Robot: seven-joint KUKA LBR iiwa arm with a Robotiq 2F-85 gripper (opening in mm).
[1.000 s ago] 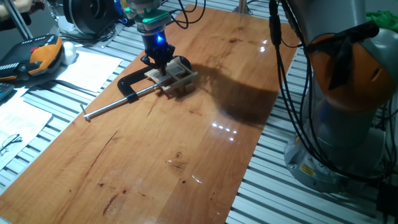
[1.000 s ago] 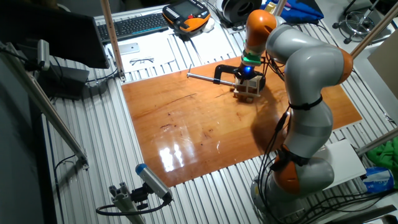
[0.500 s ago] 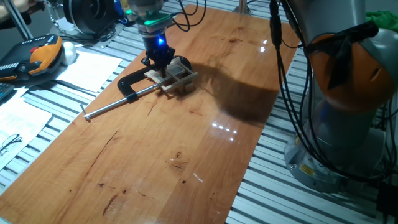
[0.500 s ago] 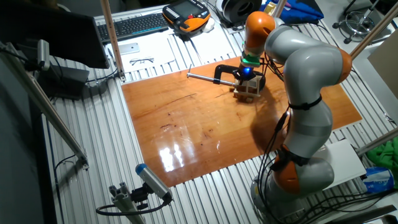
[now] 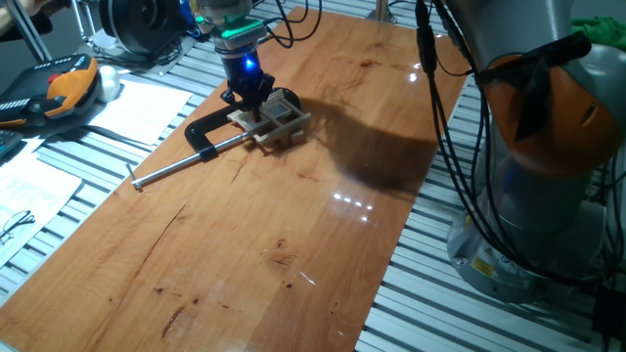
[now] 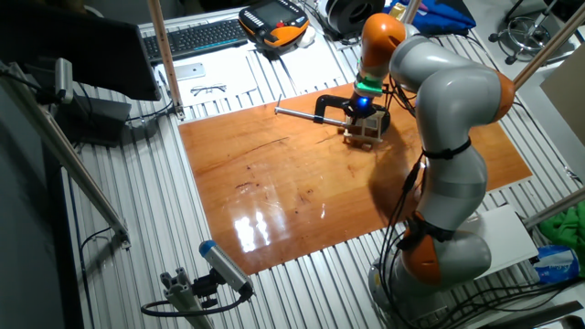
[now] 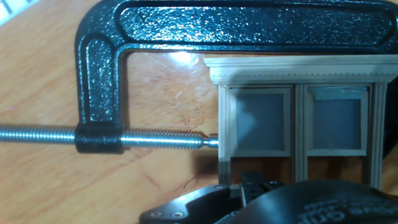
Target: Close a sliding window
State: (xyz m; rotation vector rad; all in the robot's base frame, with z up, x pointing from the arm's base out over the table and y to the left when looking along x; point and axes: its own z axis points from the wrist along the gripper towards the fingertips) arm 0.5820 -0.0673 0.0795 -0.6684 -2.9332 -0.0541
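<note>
Hand view: sliding window (image 7: 297, 112) of pale wood, lying on the worktop (image 5: 293, 225), no legible writing. Pressed at its left side by the screw rod (image 7: 93, 138) of a black C-clamp (image 7: 186, 25) that wraps around it. Claw (image 5: 247, 93) directly above, pointing straight down; closed.

From my feed: black C-clamp (image 5: 210, 132) lying on the wooden worktop (image 5: 293, 225), keyboard (image 6: 196, 37) and papers (image 5: 137, 108) off to the side.
</note>
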